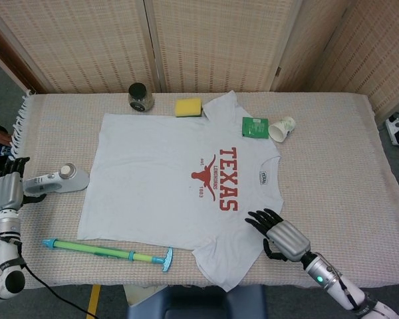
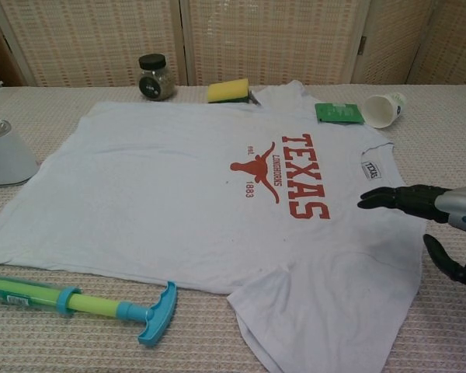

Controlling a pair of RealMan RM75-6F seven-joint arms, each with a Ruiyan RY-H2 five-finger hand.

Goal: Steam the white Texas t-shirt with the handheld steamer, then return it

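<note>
The white Texas t-shirt (image 1: 179, 179) lies spread flat on the woven tablecloth, its red print (image 2: 291, 183) facing up. The white handheld steamer (image 1: 56, 181) lies on the cloth just left of the shirt; the chest view shows it at the left edge as the steamer (image 2: 4, 151). My left hand (image 1: 6, 191) is at the table's left edge, just left of the steamer's handle, fingers spread and holding nothing. Over the shirt's near right sleeve, my right hand (image 1: 282, 236) hovers open and empty; the chest view has the same right hand (image 2: 439, 221) at its right edge.
At the back stand a dark jar (image 1: 140, 96) and a yellow sponge (image 1: 188, 107), the sponge touching the shirt's far edge. A green packet (image 1: 255, 126) and a tipped paper cup (image 1: 282, 127) lie behind the collar. A green and blue pump toy (image 1: 110, 252) lies near the front edge.
</note>
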